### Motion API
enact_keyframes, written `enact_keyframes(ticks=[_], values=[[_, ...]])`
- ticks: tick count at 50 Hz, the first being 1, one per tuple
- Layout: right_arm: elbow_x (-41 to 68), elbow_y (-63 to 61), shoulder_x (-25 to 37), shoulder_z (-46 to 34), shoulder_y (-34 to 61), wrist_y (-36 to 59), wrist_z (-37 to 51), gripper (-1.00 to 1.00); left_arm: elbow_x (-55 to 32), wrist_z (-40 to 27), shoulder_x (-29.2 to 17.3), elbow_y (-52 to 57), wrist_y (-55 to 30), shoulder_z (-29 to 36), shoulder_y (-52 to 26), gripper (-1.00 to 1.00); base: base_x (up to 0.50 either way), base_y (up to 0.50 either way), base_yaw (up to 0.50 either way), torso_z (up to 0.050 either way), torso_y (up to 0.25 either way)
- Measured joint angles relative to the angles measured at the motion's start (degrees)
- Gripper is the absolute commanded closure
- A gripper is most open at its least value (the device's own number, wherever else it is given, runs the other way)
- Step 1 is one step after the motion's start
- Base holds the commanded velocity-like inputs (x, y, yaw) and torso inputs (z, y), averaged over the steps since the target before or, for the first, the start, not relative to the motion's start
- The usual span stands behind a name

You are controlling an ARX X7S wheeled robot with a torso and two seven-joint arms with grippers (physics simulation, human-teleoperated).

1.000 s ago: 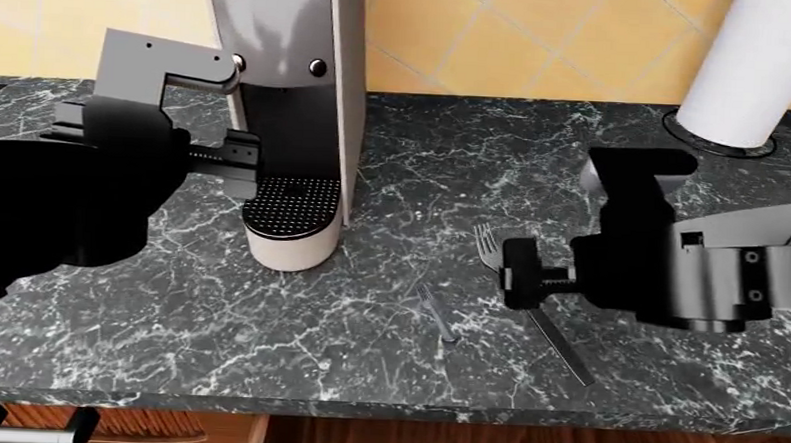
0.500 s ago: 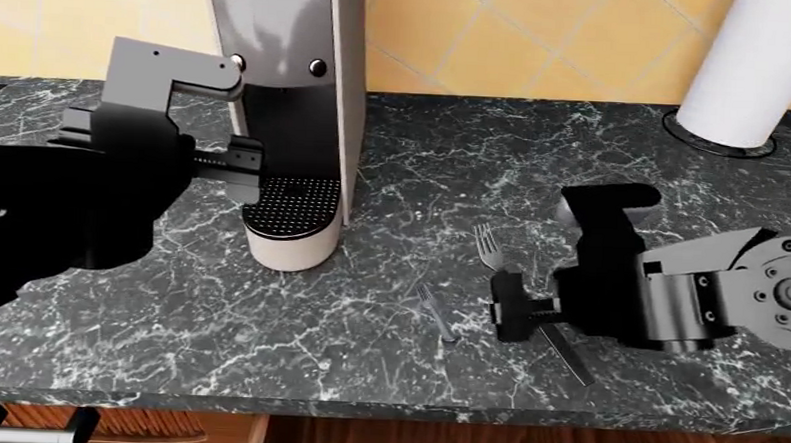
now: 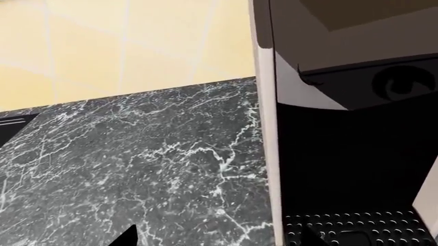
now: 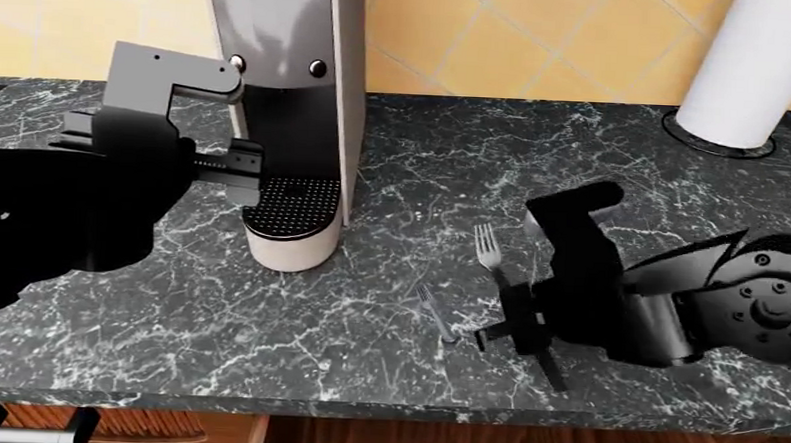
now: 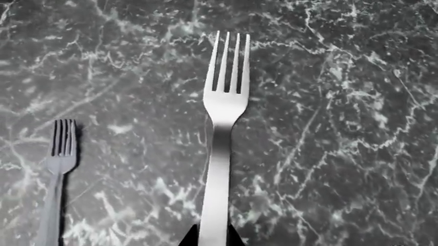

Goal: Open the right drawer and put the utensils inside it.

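I am reaching my right gripper (image 4: pixel 495 331) down low over the black marble counter with white veins (image 4: pixel 412 172), right at the handle of the long grey metal fork (image 5: pixel 222 148). In my right wrist view two dark finger tips are sitting on both sides of that handle, very close, so I think they are closing on it, but I cannot tell if they are really pinching it yet. To do this well, I think I should squeeze the handle in the middle of my fingers and lift straight up, so the fork is not sliding or spinning.

The long fork is lying flat. Its long line is running from the front edge toward the yellow tiled wall (image 4: pixel 538 38), with the prongs pointing at the wall. The short grey metal fork (image 4: pixel 435 311) is lying just beside it, pointing nearly the same way.

My left gripper (image 4: pixel 245 165) is waiting by the tall grey coffee machine (image 4: pixel 288 97). I cannot tell if it is open.
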Motion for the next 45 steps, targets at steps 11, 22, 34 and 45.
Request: enact_keyframes(ticks=[11, 22, 34, 45], values=[[-2.7, -5.2, 2.5, -0.2, 0.2, -0.3, 0.8, 1.0, 0.1, 0.3, -0.1, -0.2, 0.3, 0.1, 0.1, -1.0, 0.0, 0.0, 0.0, 0.0, 0.0], [-0.9, -14.8, 4.6, 0.9, 3.9, 0.8, 5.1, 1.0, 0.3, 0.7, -0.3, -0.6, 0.5, 0.3, 0.1, -1.0, 0.0, 0.0, 0.0, 0.0, 0.0], [4.6, -30.6, 6.1, 3.9, 10.8, 3.3, 11.4, 1.0, 1.0, 1.4, -0.3, -1.4, 1.1, 0.6, 0.3, -1.0, 0.0, 0.0, 0.0, 0.0, 0.0], [3.4, -36.0, 8.6, 5.9, 14.0, 7.3, 8.2, 1.0, 1.6, 1.8, -0.2, -1.9, 1.6, 1.0, 0.5, -1.0, 0.0, 0.0, 0.0, 0.0, 0.0]])
